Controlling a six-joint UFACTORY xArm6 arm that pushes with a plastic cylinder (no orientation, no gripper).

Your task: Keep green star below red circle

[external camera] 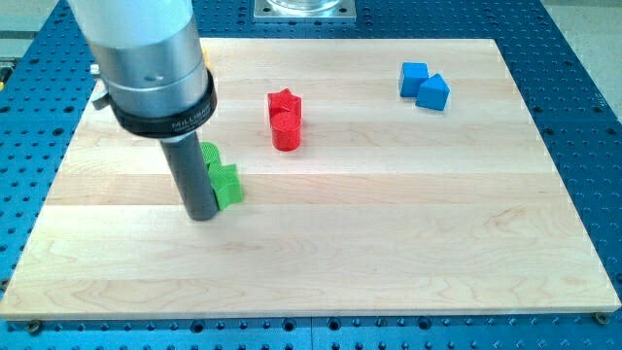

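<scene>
My tip (202, 216) touches the green star (227, 185) at its left, red circle (286, 130) beyond it and slightly right, red star (283, 101) and blue blocks (424, 85) beyond on the worktop (389, 224); no jaws fitted.

Green star (226, 185) bright green; red circle (287, 133) and red star (283, 103) red; two blue blocks (425, 86) blue; table (408, 214) pale striped wood; my tip (202, 216) dark grey.

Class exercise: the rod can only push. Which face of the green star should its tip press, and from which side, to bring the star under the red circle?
Press the green star on its left face, pushing toward the view's right. My tip already sits against that side, and the red circle lies up and to the right.
</scene>
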